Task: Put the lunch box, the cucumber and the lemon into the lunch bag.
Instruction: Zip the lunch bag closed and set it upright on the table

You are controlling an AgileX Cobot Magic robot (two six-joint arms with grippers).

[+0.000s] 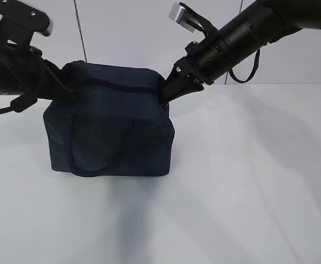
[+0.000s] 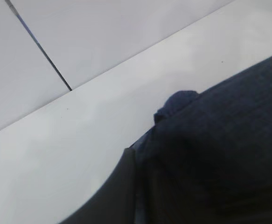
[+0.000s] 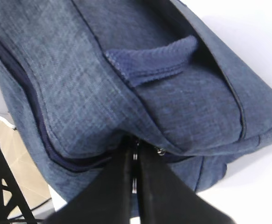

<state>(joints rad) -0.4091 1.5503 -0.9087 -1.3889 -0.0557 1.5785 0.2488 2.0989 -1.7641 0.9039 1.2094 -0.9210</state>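
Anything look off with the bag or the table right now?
Nothing stands out. The lunch bag sits upright on the table, zipper open along the top, no spills. Right gripper is pinched at its zipper end; left gripper presses against the other side.

words: none to read | numbers: none | brand marks: none | signs: none | lunch bag [image 1: 113, 129]: plain dark blue cloth, no letters or logo to see in any view | table [image 1: 248, 181]: plain white, nothing written on it
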